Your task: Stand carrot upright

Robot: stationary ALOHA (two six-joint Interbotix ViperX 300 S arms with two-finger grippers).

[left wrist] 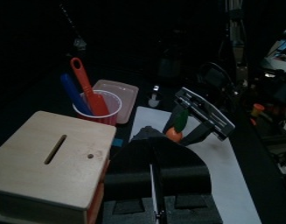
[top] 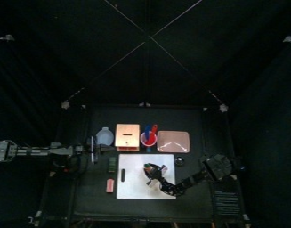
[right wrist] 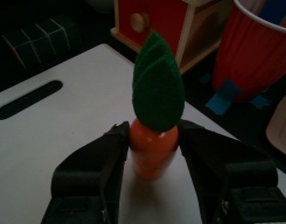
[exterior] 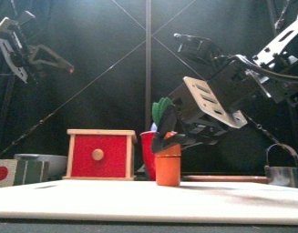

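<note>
Small orange toy carrot with green leaf tip [right wrist: 155,131] upright on white sheet [right wrist: 63,118]. Right claw [right wrist: 153,162] jaws closed on it; open, then withdraw straight without brushing. Left claw [left wrist: 156,188]: shut, raised above the table.

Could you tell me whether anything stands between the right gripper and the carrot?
Nothing visible does: the right gripper has a jaw on either side of the upright carrot, which stands on the white sheet.
</note>
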